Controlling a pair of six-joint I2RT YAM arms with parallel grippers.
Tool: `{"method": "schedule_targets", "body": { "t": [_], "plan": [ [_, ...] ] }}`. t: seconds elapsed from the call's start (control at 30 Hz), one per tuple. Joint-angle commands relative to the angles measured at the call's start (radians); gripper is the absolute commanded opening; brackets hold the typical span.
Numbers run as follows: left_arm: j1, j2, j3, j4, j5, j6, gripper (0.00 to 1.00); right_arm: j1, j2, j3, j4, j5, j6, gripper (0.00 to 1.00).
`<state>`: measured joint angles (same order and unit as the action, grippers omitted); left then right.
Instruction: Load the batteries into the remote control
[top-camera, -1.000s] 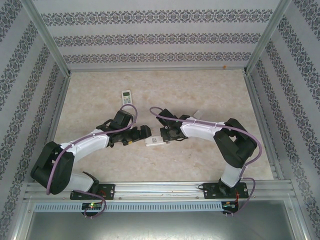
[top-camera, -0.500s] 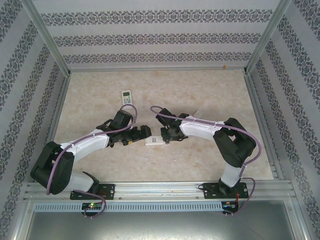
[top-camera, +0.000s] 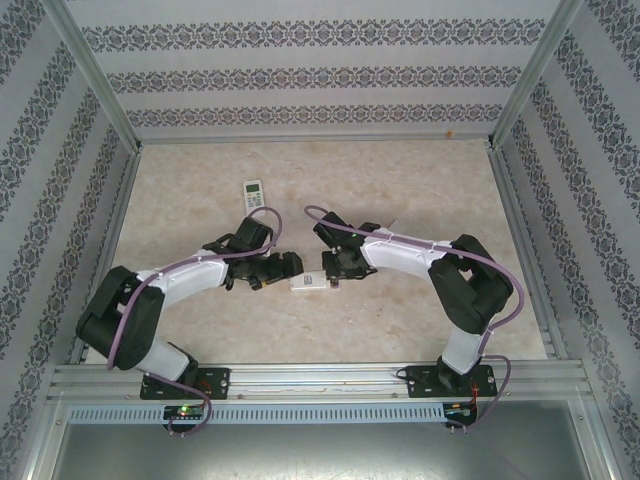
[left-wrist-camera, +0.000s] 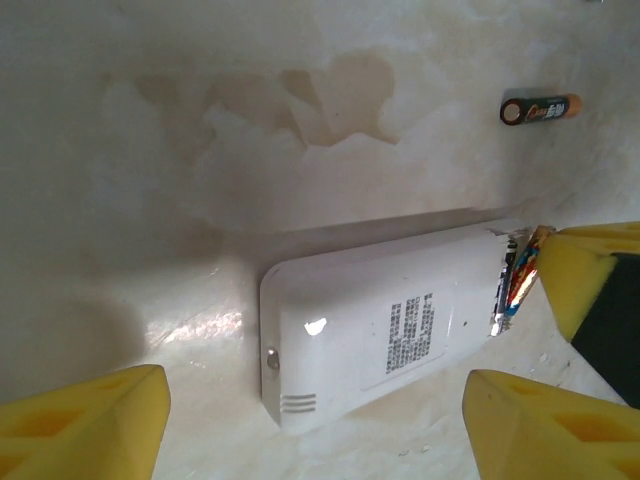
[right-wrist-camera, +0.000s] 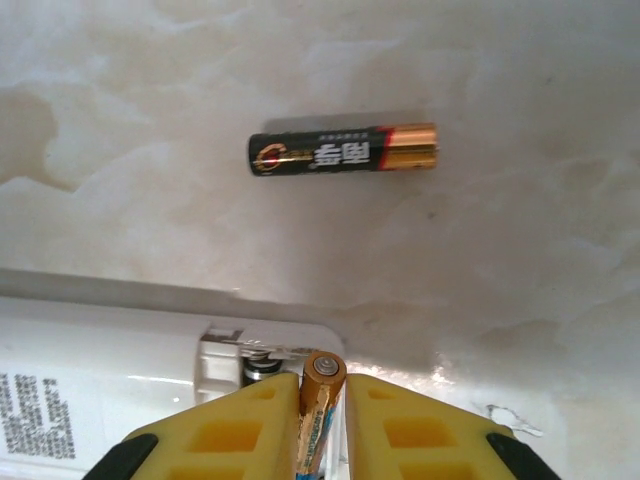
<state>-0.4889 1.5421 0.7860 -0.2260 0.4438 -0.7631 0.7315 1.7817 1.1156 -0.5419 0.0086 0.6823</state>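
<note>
Battery (right-wrist-camera: 322, 375) pinched in right gripper (right-wrist-camera: 322, 400), poised at open bay (right-wrist-camera: 245, 362) of remote (right-wrist-camera: 90, 380); spare battery (right-wrist-camera: 343, 148) on table (right-wrist-camera: 520, 250) beyond. Left gripper (left-wrist-camera: 310, 395) spread wide around remote, not touching. We reckon: lay it flat, spring end first.

Beige marbled worktop (top-camera: 420, 190), with pale brown blotches (left-wrist-camera: 330, 90) close up in the left wrist view. Small white remote with a display (top-camera: 253, 192), lying flat toward the far left corner of the worktop. Tiny orange speck (top-camera: 452, 132) at the far edge near the right corner. Grey-and-white patterned wallpaper walls (top-camera: 320, 75) on three sides, framed by aluminium posts (top-camera: 90, 70). Slotted metal rail (top-camera: 320, 378) along the near edge, white perforated strip (top-camera: 320, 412) just below it, then plain grey sheet metal (top-camera: 320, 450).
</note>
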Motion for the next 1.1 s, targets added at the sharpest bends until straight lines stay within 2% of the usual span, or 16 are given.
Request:
{"method": "schedule_targets", "body": {
  "t": [0.0, 0.43, 0.57, 0.67, 0.87, 1.07],
  "plan": [
    [0.007, 0.03, 0.04, -0.024, 0.051, 0.018, 0.73, -0.01, -0.013, 0.009, -0.017, -0.013, 0.017, 0.19],
    [0.006, 0.097, 0.067, -0.014, 0.1, -0.001, 0.61, -0.013, 0.001, 0.006, -0.033, -0.075, 0.054, 0.12],
    [0.007, 0.121, 0.055, 0.033, 0.144, -0.047, 0.46, -0.005, -0.006, -0.004, -0.029, -0.086, 0.089, 0.12],
    [0.006, 0.131, 0.025, 0.102, 0.171, -0.108, 0.39, 0.0, -0.002, -0.006, -0.027, -0.085, 0.1, 0.1],
    [0.007, 0.122, -0.01, 0.12, 0.162, -0.138, 0.39, 0.009, -0.011, -0.021, -0.024, -0.032, 0.101, 0.1],
    [0.007, 0.109, -0.007, 0.088, 0.143, -0.118, 0.42, 0.001, -0.06, -0.011, -0.048, -0.011, 0.051, 0.15]
  ]
}}
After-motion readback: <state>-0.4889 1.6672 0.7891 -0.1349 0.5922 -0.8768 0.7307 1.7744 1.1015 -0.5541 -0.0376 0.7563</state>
